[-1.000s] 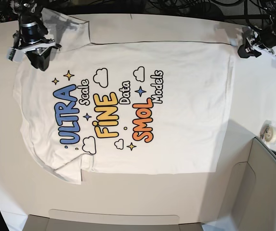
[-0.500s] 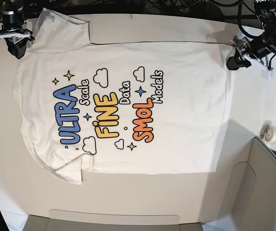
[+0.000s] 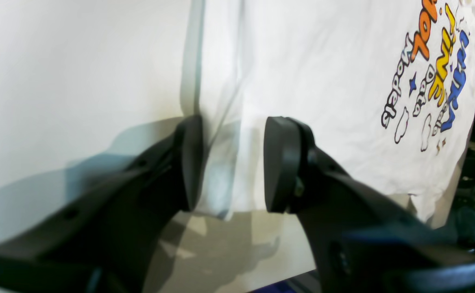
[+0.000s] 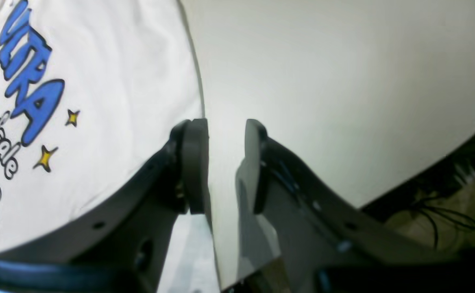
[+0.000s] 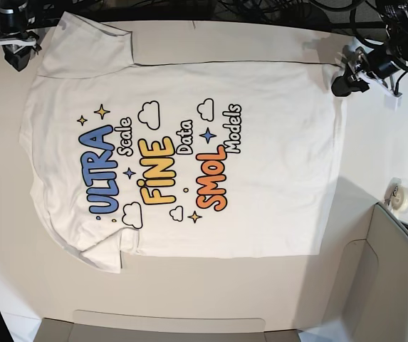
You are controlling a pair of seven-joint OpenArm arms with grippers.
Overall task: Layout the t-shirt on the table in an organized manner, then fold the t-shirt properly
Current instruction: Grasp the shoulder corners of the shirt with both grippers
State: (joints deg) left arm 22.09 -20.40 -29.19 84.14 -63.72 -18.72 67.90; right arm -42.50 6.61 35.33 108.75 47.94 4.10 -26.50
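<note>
Desk (image 5: 260,43): broad off-white top, carrying the t-shirt (image 5: 275,164) spread print-up between the two pincers, hem toward the left pincer (image 5: 347,82), collar end and sleeves toward the right pincer (image 5: 15,55). Layout looks largely done, my reading: body flat, graphic readable, only the sleeve farthest from both pincers still crumpled under itself; no fold started, so all folding remains. Left pincer (image 3: 231,162): jaws apart, straddling the hem corner of the shirt (image 3: 302,81), cloth edge lying between the pads but not pinched; released. Right pincer (image 4: 226,162): jaws parted narrowly over bare desk (image 4: 343,81), shirt edge (image 4: 99,122) just beside its inner pad; holding nothing. Against the earlier frames: a second ago the right pincer sat over the shirt's shoulder near the sleeve, now it is off the cloth at the desk's far corner; the left pincer has edged in from beyond the hem to the corner itself. Shirt unmoved.
</note>
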